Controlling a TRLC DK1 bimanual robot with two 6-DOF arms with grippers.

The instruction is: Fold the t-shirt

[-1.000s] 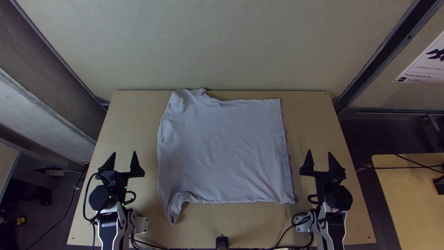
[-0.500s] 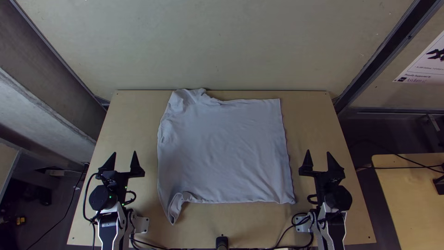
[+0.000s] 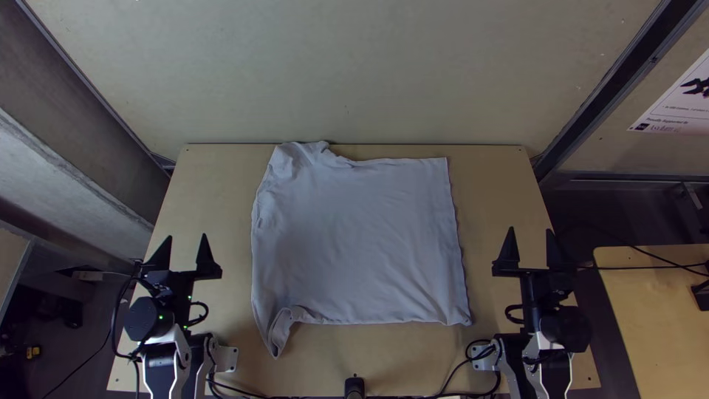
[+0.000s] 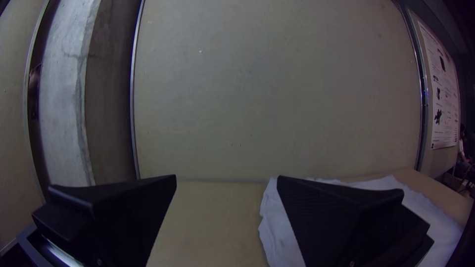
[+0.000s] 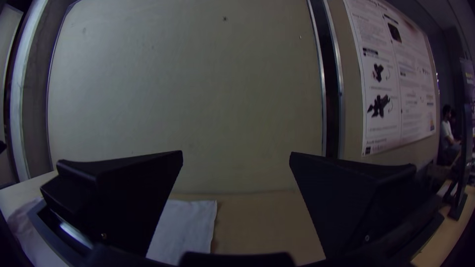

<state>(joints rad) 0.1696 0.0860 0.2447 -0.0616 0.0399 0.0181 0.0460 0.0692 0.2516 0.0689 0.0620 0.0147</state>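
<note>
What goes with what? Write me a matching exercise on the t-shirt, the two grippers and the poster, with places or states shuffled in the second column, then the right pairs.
Things
1. t-shirt
2. left gripper
3. right gripper
4. poster

Places or states
A. open, off the cloth's right side in the top view
B. at the top view's right edge, off the table
C. spread out, with a near corner rumpled
D. open, off the cloth's left side in the top view

Right pairs: 1-C; 2-D; 3-A; 4-B
</note>
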